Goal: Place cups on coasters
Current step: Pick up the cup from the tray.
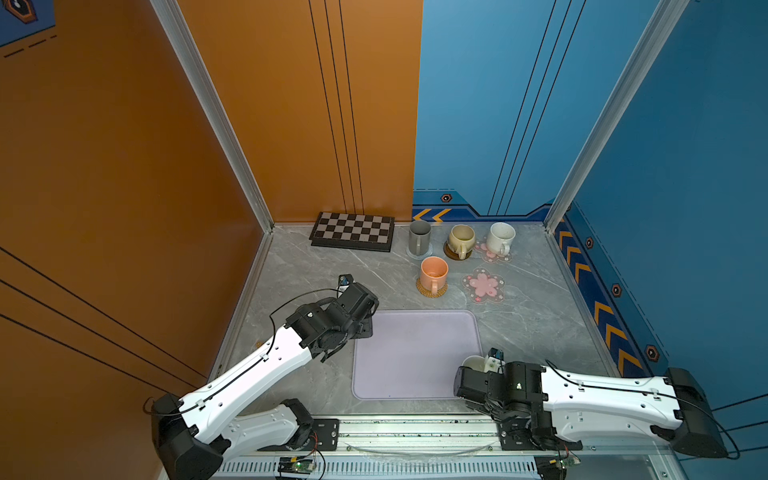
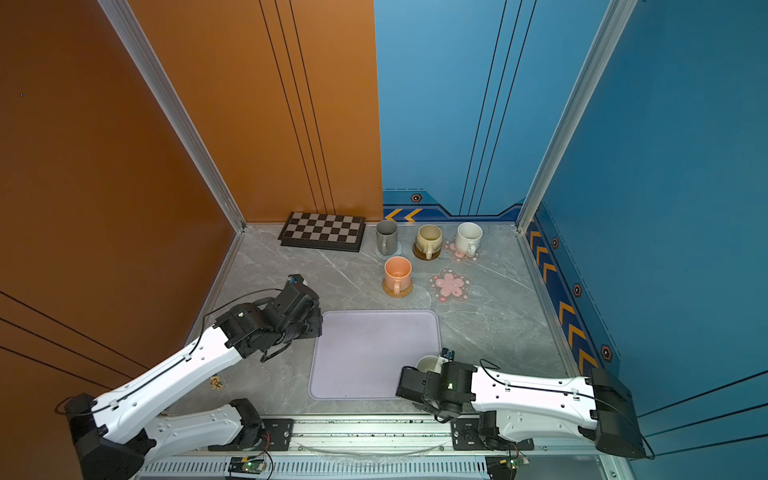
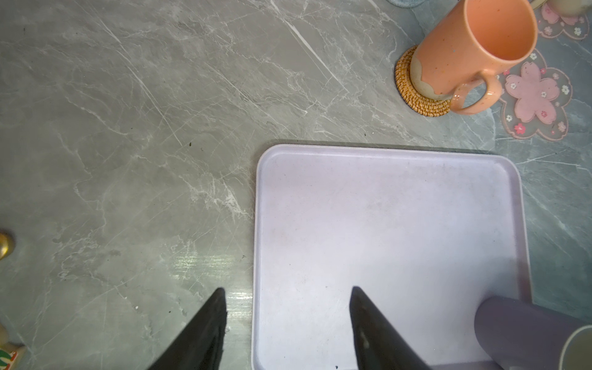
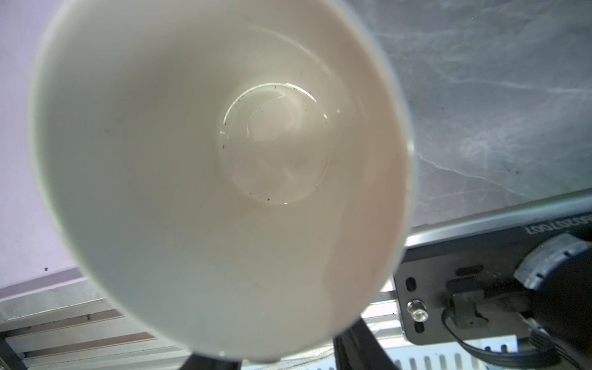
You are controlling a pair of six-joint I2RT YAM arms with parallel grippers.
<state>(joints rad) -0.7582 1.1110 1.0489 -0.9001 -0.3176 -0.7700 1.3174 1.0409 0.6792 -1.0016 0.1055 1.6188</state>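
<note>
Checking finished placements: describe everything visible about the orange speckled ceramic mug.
The orange speckled ceramic mug stands upright on the round woven tan rattan coaster, beside the nearer pink flower-shaped coaster. Its peach-orange glaze carries fine specks and ends in a wavy edge above a beige base. Its single loop handle points toward the large lavender tray. Only the rattan coaster touches it.

Robot lab test cell, not a home. A grey marble-look tabletop [image 1: 316, 270] is boxed in by printed orange panels [image 1: 124, 166] and blue panels [image 1: 478, 104] on aluminium posts [image 1: 208, 104]. Two robot arms [image 1: 249, 370] are bolted to a metal rail [image 1: 415, 432]. A bare circuit board [image 1: 293, 464] is left exposed below.
</note>
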